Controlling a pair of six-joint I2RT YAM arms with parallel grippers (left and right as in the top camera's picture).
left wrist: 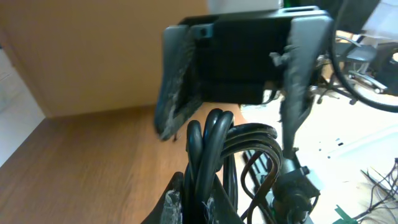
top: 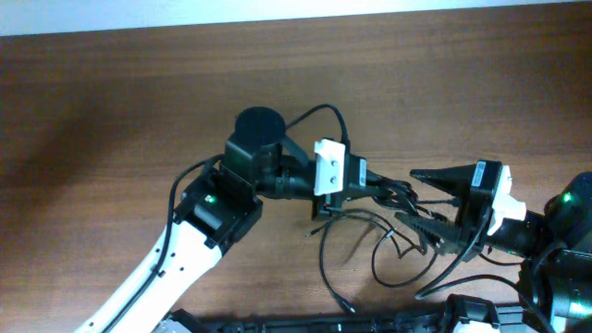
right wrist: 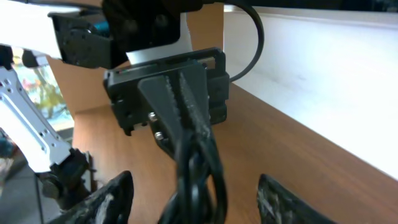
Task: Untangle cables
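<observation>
The cables (top: pixel 393 199) are thin black cords. A looped bundle hangs between the two grippers, and loose strands trail onto the wooden table (top: pixel 111 111). My left gripper (top: pixel 375 188) is shut on the bundle; in the left wrist view its fingers (left wrist: pixel 200 202) pinch the looped cables (left wrist: pixel 214 140). My right gripper (top: pixel 427 198) is open, its fingers spread either side of the bundle. In the right wrist view the cables (right wrist: pixel 196 177) hang between the open fingers (right wrist: pixel 196 196), with the left gripper's shut jaws just beyond.
A loose cable strand (top: pixel 326 268) runs toward the table's front edge and ends in a small plug (top: pixel 349 306). The left arm (top: pixel 185 250) reaches in from the lower left. The right arm base (top: pixel 555 250) is at the right edge.
</observation>
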